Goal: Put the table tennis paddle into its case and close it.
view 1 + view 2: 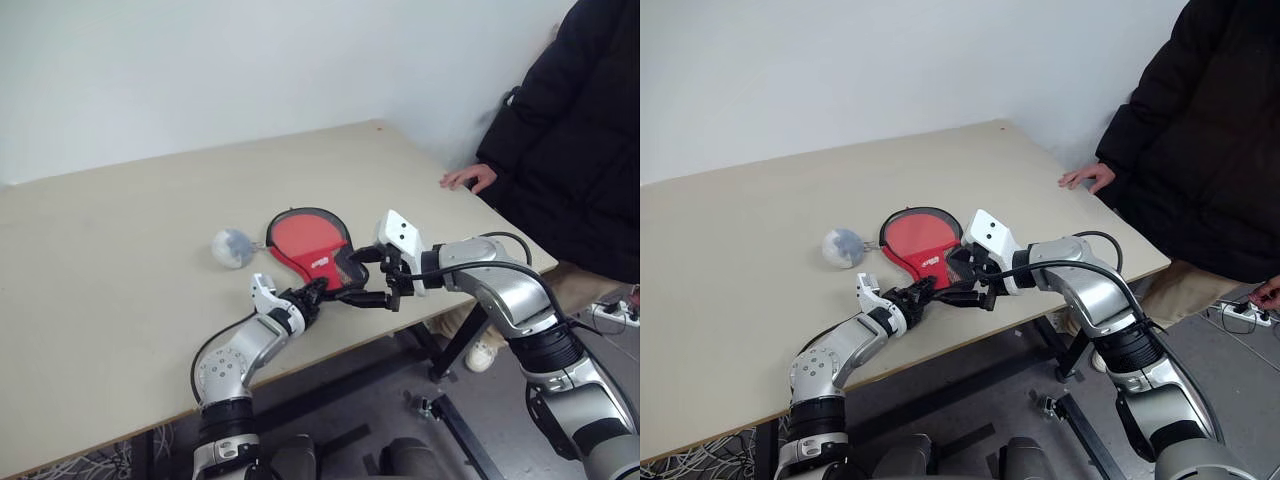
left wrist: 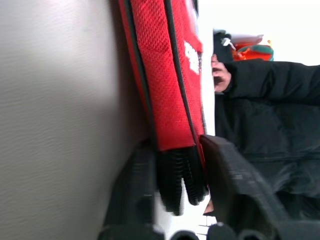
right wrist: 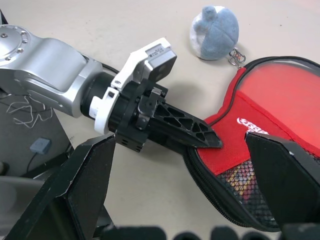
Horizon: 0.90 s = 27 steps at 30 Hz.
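Gripped the narrow handle end of the case (image 3: 235, 185) between the left fingers (image 3: 185, 127), closed on its edge just at the near rim of the desk (image 1: 120, 250); judged as an anchoring hold, to keep the soft pouch from sliding while the zip is worked. Held the right fingers (image 3: 282, 165) spread wide and empty just above that same end, one to each side of it, touching nothing; probably poised there to come down on the zip pull or the open seam, though could not make out the pull itself.

Found the paddle (image 3: 285, 95) already inside, its red face showing through the mesh of the round half and lying flat on the desk; could not see the handle clearly under the black netting. Saw the seam along the near edge gaping a little at the handle end, so reckoned the insertion done and the closing not yet done.

Noted a small grey-and-white plush ball (image 1: 231, 248) on a keyring just beside the round end, towards the left, possibly linked to the zip; could not tell for sure. Farther off, at the desk's far right corner, noted a person's hand (image 1: 468, 178) resting on the edge, well apart from the work.
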### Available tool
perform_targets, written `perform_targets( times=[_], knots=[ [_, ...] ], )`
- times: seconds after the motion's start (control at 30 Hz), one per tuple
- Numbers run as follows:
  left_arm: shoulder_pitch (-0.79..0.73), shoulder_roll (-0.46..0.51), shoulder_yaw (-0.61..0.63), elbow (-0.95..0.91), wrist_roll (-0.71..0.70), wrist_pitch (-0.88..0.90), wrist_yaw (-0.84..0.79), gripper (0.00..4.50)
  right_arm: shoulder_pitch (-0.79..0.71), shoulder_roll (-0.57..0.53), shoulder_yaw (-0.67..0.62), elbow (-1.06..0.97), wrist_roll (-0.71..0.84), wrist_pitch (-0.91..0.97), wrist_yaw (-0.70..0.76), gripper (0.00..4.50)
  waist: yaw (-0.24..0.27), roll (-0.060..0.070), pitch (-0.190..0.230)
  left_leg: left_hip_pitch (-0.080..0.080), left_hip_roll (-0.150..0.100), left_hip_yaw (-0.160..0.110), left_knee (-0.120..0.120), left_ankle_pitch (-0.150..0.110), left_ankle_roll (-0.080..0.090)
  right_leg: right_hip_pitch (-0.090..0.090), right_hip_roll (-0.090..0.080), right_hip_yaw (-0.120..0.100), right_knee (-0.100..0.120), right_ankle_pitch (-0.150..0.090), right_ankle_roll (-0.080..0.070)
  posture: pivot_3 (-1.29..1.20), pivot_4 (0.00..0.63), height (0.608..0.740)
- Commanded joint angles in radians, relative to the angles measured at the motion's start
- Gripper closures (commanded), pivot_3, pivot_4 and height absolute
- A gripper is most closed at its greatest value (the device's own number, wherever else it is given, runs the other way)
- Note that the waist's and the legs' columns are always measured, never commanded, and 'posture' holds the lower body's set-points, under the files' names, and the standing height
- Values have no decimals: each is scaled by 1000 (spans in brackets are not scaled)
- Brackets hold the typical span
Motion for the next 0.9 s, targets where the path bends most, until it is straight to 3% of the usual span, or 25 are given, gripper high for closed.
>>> perform_targets(
  times=[0.03, 0.37, 0.5, 0.9],
  knots=[
    [11, 6, 3, -13, 6, 8, 22, 3818, -37, -5, -13, -7, 0, -20, 6, 0, -1, 0, 0, 0, 0, 0, 0, 0, 0, 0, 0, 0, 0, 0, 0, 0, 0, 740],
    [105, 8, 16, -155, -91, 45, 89, 3818, -46, 3, -8, 17, -7, -28, 3, 0, -4, 0, 0, 0, 0, 0, -4, 2, 3, -2, 0, 2, 0, -1, 3, 0, 0, 740],
    [163, 25, 24, -210, -150, 42, 122, 4431, -47, 7, -7, 25, -8, -32, 1, 0, -2, 0, 0, 0, 0, 1, -6, 2, 2, -3, 0, 3, 0, -2, 3, 0, 0, 740],
    [180, 47, 11, -213, -190, -1, 145, 4431, -57, 24, -5, 47, -18, -41, 2, 0, -3, 0, 0, 0, 0, 1, -4, 2, 2, -2, 1, 3, 0, -3, 1, 0, 0, 740]
  ],
)
